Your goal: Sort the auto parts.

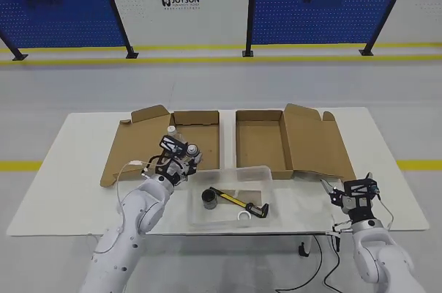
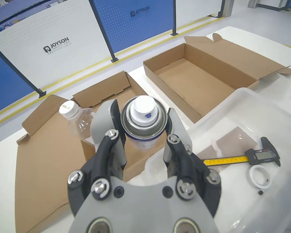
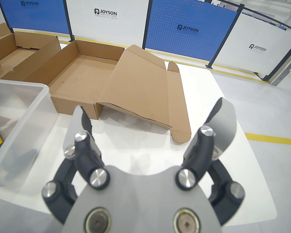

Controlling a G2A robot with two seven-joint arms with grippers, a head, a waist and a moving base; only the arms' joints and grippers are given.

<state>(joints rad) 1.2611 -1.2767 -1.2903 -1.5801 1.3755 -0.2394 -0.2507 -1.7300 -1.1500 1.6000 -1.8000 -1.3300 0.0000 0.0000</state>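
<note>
Left gripper is clamped on a spray can, one finger on each side of its body. The can is upright with its white cap up, held above the near wall of the left cardboard box and close to the corner of the clear plastic bin. Just beside the can stands a clear plastic bottle with a white cap, inside the left box. The right cardboard box lies open next to it, the lid folded out flat toward the table's right side. The bin sits in front of both boxes at the table's near edge. Inside it are a yellow-scaled caliper with a black digital head, a white ring just beside the caliper's head, and a dark cylinder at the caliper's other end. Right gripper has its fingers spread wide with nothing between them, over the bare white table near the front right corner, well apart from the bin and just off the right box's lid flap.
</note>
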